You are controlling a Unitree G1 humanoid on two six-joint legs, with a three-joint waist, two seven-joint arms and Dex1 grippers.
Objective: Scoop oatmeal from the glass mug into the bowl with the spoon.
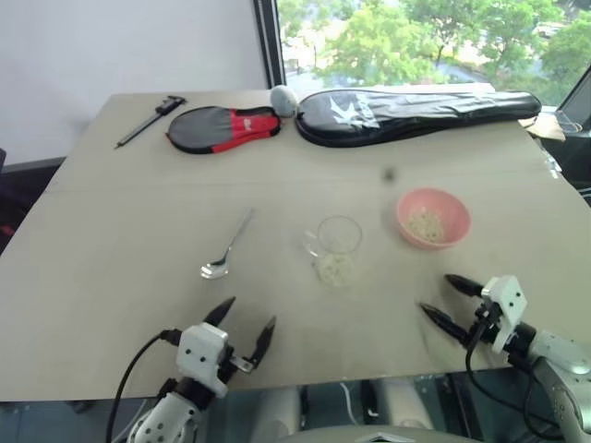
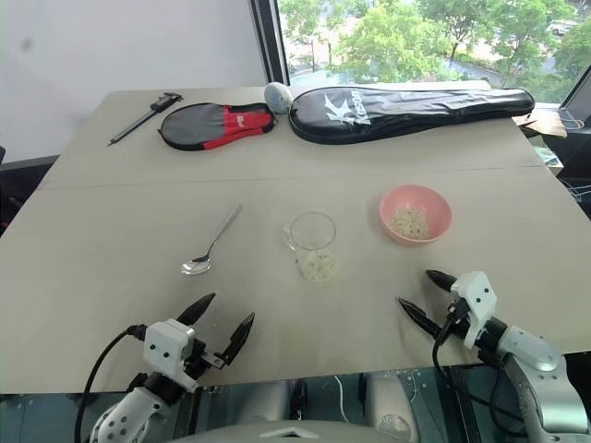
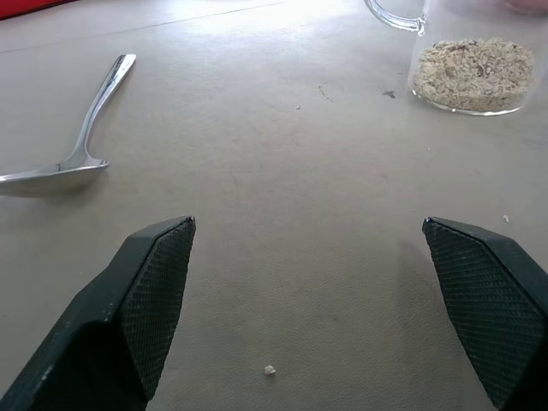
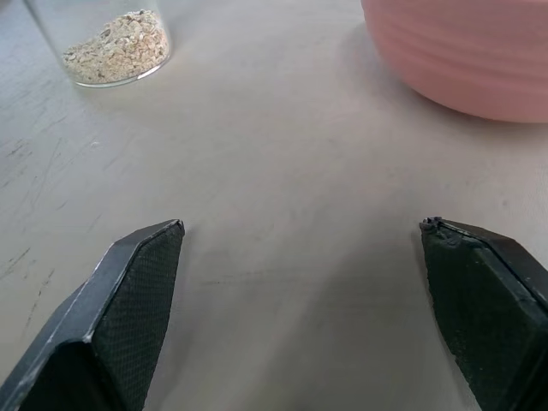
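The slim silver metal spoon [image 2: 211, 244] lay flat on the beige tabletop [image 2: 111, 240], its oval end toward the robot and its handle angled away, just ahead of the left gripper [image 2: 222, 325], probably so that arm could reach it. The small clear glass mug [image 2: 312, 242] stood upright at the centre with pale oat flakes [image 2: 318, 266] at its bottom. The shallow pink bowl [image 2: 416, 214] sat beside it toward the right gripper [image 2: 423, 297] and already held a few flakes. Both pairs of jaws were spread wide and held nothing, hovering near the front edge, well apart from all 3 things.
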